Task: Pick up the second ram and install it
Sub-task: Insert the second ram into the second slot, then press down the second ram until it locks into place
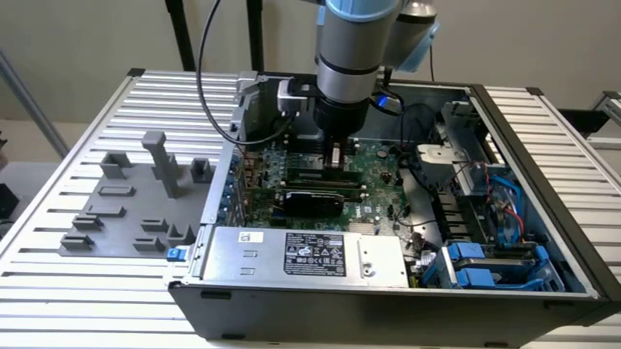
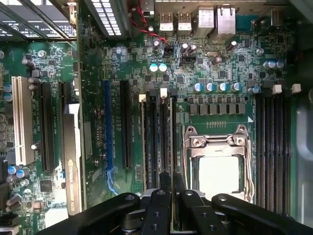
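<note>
The black two-fingered claw (image 1: 335,161) is clamped on the second ram (image 2: 165,142), a long thin green circuit-board stick held edge-on. It stands upright among the long black memory slots (image 2: 152,139) on the large green motherboard (image 2: 215,63), just beside the silver processor socket (image 2: 218,164). The open grey computer case (image 1: 388,305) rests on a white slatted table (image 1: 58,291).

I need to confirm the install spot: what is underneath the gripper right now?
Under the gripper lie long black slots on the motherboard, beside the CPU socket. The gripper covers the slots' near ends, so what sits there cannot be seen.
</note>
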Action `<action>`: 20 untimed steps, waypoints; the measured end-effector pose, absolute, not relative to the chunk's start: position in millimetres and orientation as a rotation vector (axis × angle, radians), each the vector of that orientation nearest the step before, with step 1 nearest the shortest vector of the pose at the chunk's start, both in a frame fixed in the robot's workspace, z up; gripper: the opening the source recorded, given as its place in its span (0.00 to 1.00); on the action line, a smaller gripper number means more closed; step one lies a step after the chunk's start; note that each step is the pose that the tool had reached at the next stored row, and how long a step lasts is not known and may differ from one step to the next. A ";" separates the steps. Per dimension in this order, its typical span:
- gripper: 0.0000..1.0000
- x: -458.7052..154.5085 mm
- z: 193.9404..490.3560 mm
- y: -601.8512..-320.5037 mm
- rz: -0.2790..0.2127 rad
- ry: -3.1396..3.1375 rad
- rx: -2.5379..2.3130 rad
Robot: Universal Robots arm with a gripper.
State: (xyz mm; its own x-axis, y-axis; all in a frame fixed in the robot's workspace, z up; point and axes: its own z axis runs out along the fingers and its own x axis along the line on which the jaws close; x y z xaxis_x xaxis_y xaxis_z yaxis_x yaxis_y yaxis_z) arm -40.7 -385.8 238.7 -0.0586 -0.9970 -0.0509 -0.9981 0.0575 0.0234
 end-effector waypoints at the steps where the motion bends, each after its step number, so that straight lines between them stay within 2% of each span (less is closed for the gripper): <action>1: 0.00 -40.9 237.2 -386.5 0.079 2.268 -2.140; 20: 0.00 -41.8 228.9 -387.0 0.075 2.267 -2.139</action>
